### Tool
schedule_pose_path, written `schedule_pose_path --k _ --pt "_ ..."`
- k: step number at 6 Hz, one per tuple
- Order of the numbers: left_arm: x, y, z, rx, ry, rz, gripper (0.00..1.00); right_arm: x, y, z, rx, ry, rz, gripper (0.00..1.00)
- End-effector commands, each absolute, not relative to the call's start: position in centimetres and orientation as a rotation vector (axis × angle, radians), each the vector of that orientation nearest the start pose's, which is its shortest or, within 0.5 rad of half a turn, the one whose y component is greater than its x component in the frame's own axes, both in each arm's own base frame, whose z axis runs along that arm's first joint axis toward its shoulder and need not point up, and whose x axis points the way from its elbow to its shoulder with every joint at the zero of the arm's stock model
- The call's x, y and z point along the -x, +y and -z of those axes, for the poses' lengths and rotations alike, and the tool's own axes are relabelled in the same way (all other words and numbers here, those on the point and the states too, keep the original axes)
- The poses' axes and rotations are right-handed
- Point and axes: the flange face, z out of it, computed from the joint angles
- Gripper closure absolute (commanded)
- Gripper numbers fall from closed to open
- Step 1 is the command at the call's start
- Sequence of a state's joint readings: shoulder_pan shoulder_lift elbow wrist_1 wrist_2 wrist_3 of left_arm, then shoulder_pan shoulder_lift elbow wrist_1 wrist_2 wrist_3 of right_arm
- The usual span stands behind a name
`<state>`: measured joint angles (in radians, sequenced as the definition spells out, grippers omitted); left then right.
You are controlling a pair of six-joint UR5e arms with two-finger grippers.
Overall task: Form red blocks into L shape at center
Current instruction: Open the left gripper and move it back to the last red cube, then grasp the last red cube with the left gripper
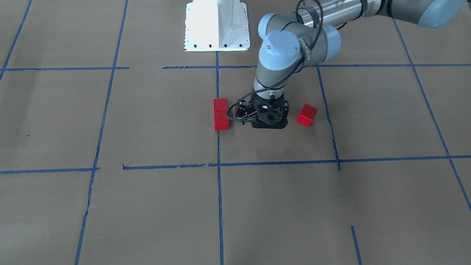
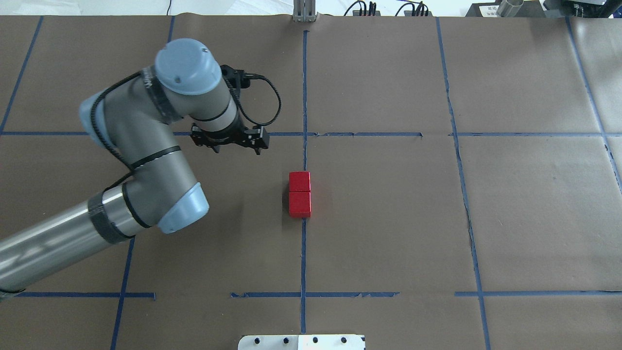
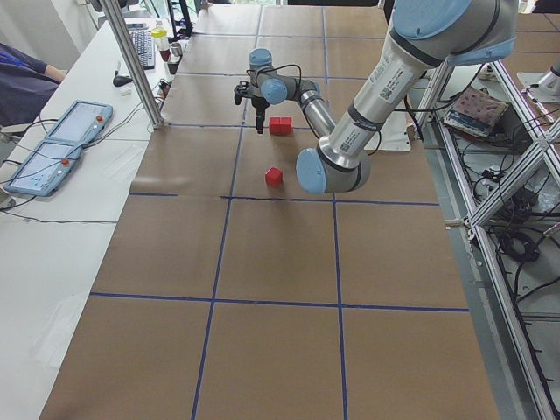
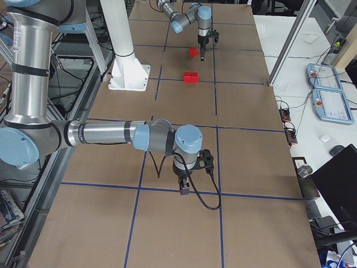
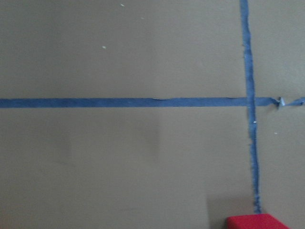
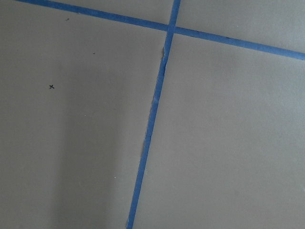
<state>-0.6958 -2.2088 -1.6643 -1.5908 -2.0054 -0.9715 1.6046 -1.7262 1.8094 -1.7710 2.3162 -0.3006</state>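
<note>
Brown paper covers the bench point(image 2: 534, 218), marked into a grid with blue tape point(image 2: 303, 253). A pair of red blocks point(image 2: 300, 203) lies touching, face to face, in a short straight row along the tape line that splits the center cell point(image 2: 384, 218), near the middle of that cell. The third red block point(image 1: 306, 115) sits on its own in the robot's left half of the same cell. It is turned askew to the grid, well apart from the pair and close to the tape on that side. In the overhead view the arm hides it. The left claw point(image 1: 269, 124) points straight down over the paper, and from across the bench it shows between the pair and the lone block. All three blocks rest on the paper clear of it, so it has hold of none, and its jaws are wide open. Its wrist camera sees a tape crossing and the edge of one red block. The right claw point(image 4: 183, 188) hangs over a tape line far from the blocks, and I cannot tell whether it is open or closed. The robot's white base point(image 1: 217, 25) stands at the robot's edge of the bench.
</note>
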Motion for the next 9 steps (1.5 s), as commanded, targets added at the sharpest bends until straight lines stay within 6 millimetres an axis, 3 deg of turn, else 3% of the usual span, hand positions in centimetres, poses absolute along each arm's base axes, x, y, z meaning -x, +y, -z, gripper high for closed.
schedule_pose_path --k 1,2,3,9 --pt "-39.5 -48.3 -31.0 -0.194 0.805 -0.226 0.0 -8.0 -41.3 -63.4 -0.014 -0.756 0.209 0.0" --pt "-38.1 -47.0 -34.7 -0.262 0.84 -0.285 0.0 -8.0 -41.3 -63.4 -0.013 -0.756 0.21 0.0" --pt "-38.3 -46.4 -37.5 -0.294 0.869 -0.301 0.0 -8.0 -41.3 -63.4 -0.013 -0.756 0.21 0.0" --pt "-44.2 -44.2 -38.8 -0.248 0.844 -0.329 0.0 -8.0 -41.3 -63.9 -0.006 -0.755 0.209 0.0"
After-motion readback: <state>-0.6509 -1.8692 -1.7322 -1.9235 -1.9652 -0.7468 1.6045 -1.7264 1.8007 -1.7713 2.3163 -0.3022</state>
